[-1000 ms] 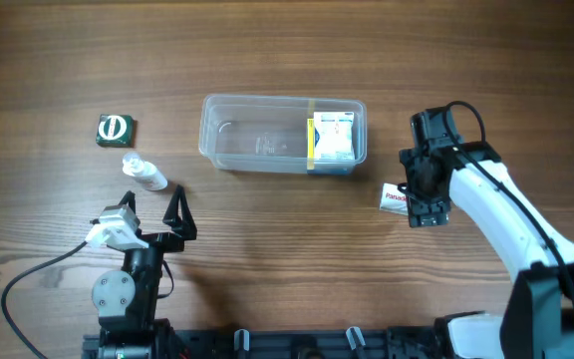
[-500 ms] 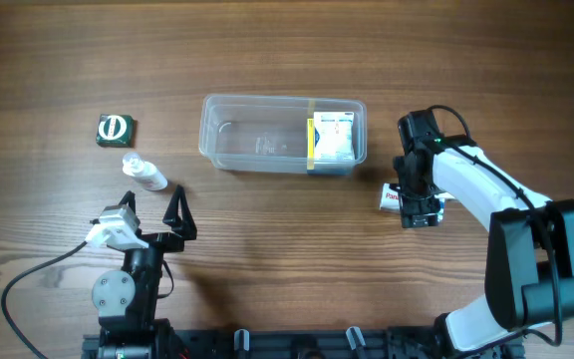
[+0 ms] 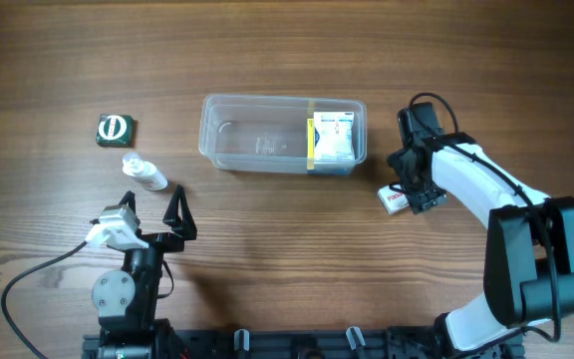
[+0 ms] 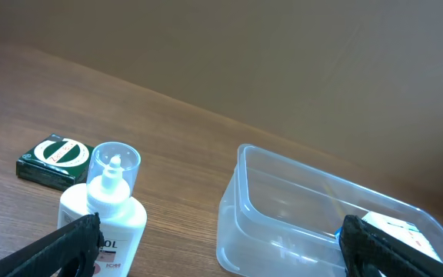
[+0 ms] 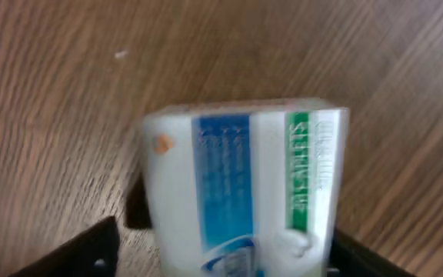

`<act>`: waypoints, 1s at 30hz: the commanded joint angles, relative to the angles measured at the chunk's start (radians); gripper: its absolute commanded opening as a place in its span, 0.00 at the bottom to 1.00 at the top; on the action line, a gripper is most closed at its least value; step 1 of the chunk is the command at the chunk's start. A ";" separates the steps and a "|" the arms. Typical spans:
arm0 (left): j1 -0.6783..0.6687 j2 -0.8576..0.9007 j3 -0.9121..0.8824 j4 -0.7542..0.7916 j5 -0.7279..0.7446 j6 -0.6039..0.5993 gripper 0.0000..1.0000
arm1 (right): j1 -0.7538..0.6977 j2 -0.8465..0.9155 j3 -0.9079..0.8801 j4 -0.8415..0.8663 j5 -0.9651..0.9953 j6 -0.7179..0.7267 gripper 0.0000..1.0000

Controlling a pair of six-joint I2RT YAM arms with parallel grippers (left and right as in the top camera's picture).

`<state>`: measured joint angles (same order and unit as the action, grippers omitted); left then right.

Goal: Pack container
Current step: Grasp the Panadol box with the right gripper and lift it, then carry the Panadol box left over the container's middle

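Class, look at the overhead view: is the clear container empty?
No, a white box sits inside the container at one end.

Soft, even light fell from above on the table (image 3: 287, 259) — shadows lay faint and short, the grain evenly lit. The container (image 3: 257, 135) carried small pale glints on its clear wall. The right wrist view was smeared (the white box (image 5: 244, 192) had blurred lettering); other views were sharp.

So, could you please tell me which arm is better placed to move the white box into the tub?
Right. The right pincer straddles the white box, just right of the tub. The left pincer sits open well off on the tub's other side, by the small bottle.
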<state>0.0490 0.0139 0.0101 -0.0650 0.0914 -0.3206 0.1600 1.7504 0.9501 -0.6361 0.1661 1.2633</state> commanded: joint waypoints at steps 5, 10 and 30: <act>0.008 -0.007 -0.005 -0.006 -0.010 -0.002 1.00 | -0.005 0.040 -0.008 0.034 0.047 -0.325 0.46; 0.008 -0.007 -0.005 -0.006 -0.010 -0.002 1.00 | -0.005 0.038 -0.001 0.041 0.045 -0.433 0.41; 0.008 -0.007 -0.005 -0.006 -0.010 -0.002 1.00 | 0.005 -0.242 0.500 -0.144 -0.232 -0.954 0.41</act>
<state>0.0490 0.0139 0.0101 -0.0650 0.0914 -0.3210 0.1600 1.5574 1.3987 -0.8028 0.1024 0.4606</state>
